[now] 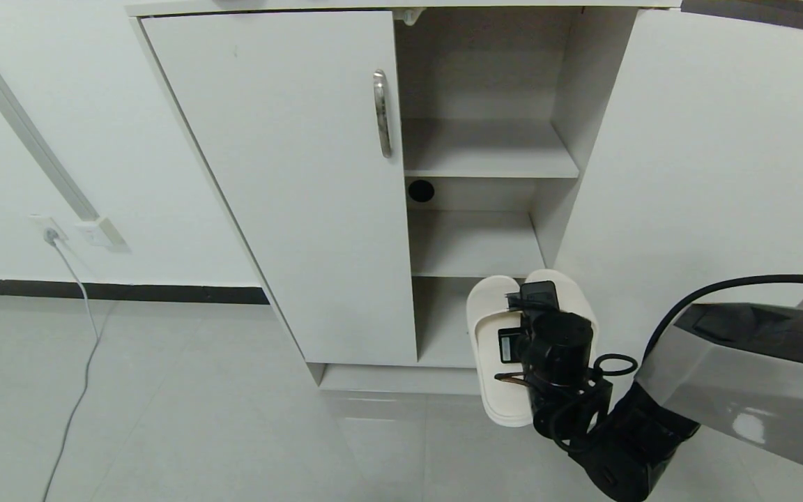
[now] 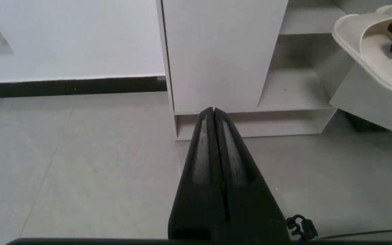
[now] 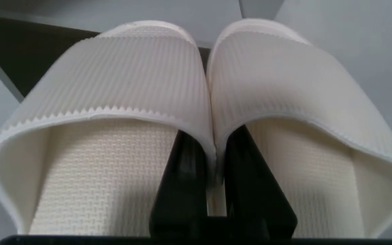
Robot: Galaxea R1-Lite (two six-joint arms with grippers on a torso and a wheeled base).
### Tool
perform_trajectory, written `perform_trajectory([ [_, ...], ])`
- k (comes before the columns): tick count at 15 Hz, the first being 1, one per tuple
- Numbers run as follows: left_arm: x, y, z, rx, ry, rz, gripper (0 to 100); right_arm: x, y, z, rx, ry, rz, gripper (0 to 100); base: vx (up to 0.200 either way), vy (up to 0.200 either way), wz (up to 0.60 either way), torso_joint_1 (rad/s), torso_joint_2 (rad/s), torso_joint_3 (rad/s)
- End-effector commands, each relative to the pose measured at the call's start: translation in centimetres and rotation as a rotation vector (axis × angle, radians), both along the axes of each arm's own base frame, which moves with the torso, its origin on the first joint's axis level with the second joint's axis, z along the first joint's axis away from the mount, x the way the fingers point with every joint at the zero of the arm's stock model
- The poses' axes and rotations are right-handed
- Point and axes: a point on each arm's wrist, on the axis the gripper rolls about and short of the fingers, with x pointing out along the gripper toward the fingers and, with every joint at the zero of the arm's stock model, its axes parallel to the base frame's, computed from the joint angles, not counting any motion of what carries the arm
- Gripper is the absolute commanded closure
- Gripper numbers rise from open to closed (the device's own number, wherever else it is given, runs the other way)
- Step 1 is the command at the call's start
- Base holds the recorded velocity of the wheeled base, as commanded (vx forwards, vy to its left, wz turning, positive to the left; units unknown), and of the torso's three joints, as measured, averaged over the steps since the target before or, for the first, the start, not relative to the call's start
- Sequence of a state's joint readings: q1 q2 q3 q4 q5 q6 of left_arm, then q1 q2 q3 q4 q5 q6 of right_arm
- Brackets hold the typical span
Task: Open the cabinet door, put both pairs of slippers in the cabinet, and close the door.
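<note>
Left gripper (image 2: 213, 114) hangs low over the pale floor (image 2: 80, 156) with its two fingers pressed flat together and nothing between them, pointing toward the base of the cabinet (image 1: 269, 8). On the wall at far left sits a socket (image 1: 46, 226), and a grey cable (image 1: 84, 348) trails from it down across the floor. Next comes the cabinet's left door (image 1: 283, 181) – closed, with a metal handle (image 1: 382, 113) at its inner edge. Beside it the right half stands open, showing an upper shelf (image 1: 485, 150), a middle shelf (image 1: 475, 244) and a bottom shelf (image 1: 443, 335). Just in front of the bottom opening, off the floor, is a pair of cream slippers (image 1: 495, 328) side by side, toes toward the cabinet. The right gripper (image 1: 537, 296) clamps their two inner edges together – one finger inside each slipper. Farther right, the right door (image 1: 708, 153) is swung open.
</note>
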State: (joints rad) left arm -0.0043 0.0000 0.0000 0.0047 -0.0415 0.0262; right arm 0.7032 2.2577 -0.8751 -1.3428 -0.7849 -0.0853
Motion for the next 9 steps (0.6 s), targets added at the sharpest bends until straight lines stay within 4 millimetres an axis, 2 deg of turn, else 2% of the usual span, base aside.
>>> perform_trajectory([
  [1,0.0,0.0,0.0,0.000,0.001,0.000,100,-0.1,0.6,-0.2,0.003,0.000,0.017,100,0.000,0.000,0.00,0.000,0.00,0.000],
  [3,0.0,0.0,0.0,0.000,0.001,0.000,100,0.5,1.7,-0.4,0.026,-0.020,0.034,100,0.000,0.000,0.00,0.000,0.00,0.000],
  [6,0.0,0.0,0.0,0.000,0.001,0.000,100,2.9,3.8,-1.2,0.075,-0.064,0.033,100,0.000,0.000,0.00,0.000,0.00,0.000],
  [9,0.0,0.0,0.0,0.000,0.001,0.000,100,4.9,5.1,-0.9,0.133,-0.056,0.028,100,0.000,0.000,0.00,0.000,0.00,0.000],
])
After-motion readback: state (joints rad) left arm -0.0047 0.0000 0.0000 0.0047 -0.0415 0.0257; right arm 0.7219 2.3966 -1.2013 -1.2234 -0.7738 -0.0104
